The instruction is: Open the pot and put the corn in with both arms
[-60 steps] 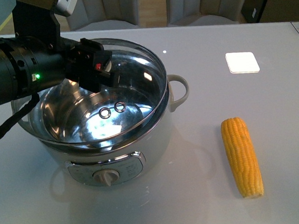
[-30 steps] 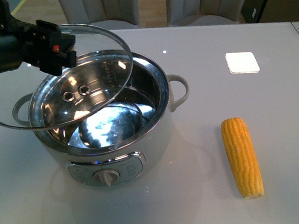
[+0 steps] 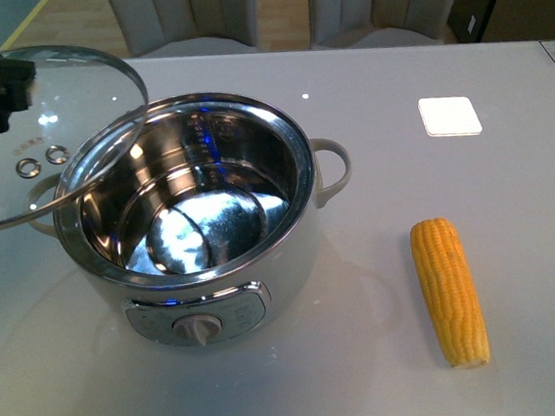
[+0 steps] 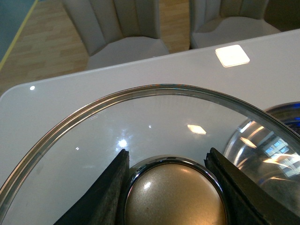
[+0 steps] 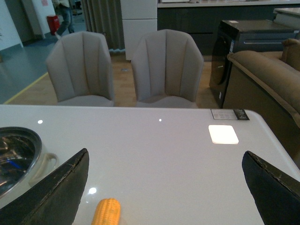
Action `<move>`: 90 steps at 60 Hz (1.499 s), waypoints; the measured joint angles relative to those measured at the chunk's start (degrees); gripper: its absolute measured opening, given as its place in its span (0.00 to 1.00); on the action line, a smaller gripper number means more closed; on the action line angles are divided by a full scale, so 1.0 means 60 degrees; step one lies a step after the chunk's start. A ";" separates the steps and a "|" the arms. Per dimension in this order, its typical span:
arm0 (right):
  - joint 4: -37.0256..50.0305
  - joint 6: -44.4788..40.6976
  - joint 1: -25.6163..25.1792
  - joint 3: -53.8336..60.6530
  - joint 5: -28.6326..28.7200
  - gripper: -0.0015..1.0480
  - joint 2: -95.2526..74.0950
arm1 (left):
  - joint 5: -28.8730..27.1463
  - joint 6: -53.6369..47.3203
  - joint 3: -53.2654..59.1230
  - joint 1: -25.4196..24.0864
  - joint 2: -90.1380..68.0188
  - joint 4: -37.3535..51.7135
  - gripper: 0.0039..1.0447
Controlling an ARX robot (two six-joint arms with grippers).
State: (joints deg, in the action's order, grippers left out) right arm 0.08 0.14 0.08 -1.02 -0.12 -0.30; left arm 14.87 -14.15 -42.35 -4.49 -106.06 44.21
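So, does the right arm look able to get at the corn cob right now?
Probably yes. The right claw hangs open and empty, and the corn cob shows in its wrist view, lying alone on the white table, apart from the pot. Nothing stands between them.

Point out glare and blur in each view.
Front view: bright reflections flare inside the pot and on the glass lid. Left wrist view: the knob in the left pincer looks soft. Right wrist view: sharp, light spots on the table.
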 joint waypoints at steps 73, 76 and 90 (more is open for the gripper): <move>0.0000 0.0000 0.0000 0.0000 0.0000 0.92 0.0000 | 0.1716 -0.0958 -0.0412 -0.3574 -0.3606 0.2146 0.42; 0.0000 0.0000 0.0000 0.0000 0.0000 0.92 0.0000 | 0.1781 -0.1002 -0.0488 -0.3646 -0.3843 0.2240 0.42; 0.0000 0.0004 0.0000 0.0000 0.0000 0.92 0.0000 | 0.2018 -0.1242 -0.0729 -0.3810 -0.4732 0.2586 0.42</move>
State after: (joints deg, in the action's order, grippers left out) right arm 0.08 0.16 0.08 -1.02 -0.12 -0.30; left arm 26.98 -21.61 -46.72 -27.35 -134.45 59.72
